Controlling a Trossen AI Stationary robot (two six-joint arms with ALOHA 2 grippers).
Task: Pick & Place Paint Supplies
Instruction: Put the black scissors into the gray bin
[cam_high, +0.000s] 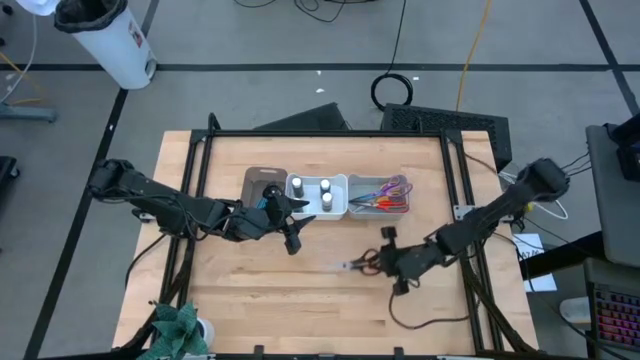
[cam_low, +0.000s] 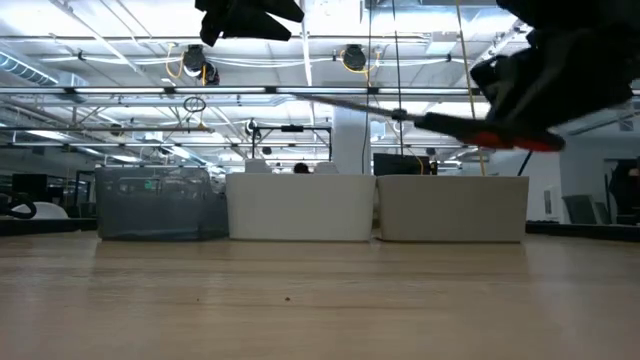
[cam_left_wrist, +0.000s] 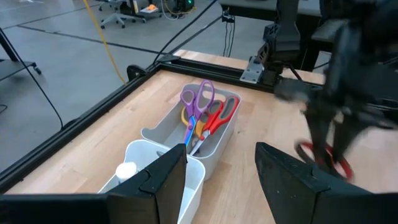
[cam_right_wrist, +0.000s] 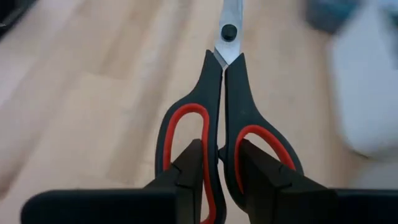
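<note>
Black scissors with red-lined handle loops (cam_right_wrist: 225, 93) hang above the table's near right part (cam_high: 352, 266), and my right gripper (cam_right_wrist: 221, 167) is shut on them. In the low view they (cam_low: 470, 127) hang well above the wood, the blade running toward the left. My left gripper (cam_left_wrist: 221, 177) stands open with nothing between its fingers, in the air just in front of the white bin (cam_high: 316, 195), which holds white-capped bottles (cam_high: 325, 186). Next to it, a grey bin (cam_left_wrist: 211, 134) holds purple, red and yellow scissors (cam_left_wrist: 199, 102). My right gripper pinches the scissors by the handles. One finger (cam_right_wrist: 189, 165) stands in each red-lined loop, and the loops' inner bars (cam_right_wrist: 217, 140) are pressed together between them. The fingers lie along the scissors, coming from the table's right. The scissors are lifted clear, blades pointing toward the table's left.
A brown bin (cam_high: 260, 183) stands left of the white one; the three bins form a row at the table's far middle. A black frame (cam_high: 455, 150) runs round the tabletop. Bare wood (cam_high: 260, 300) lies in front of the bins.
</note>
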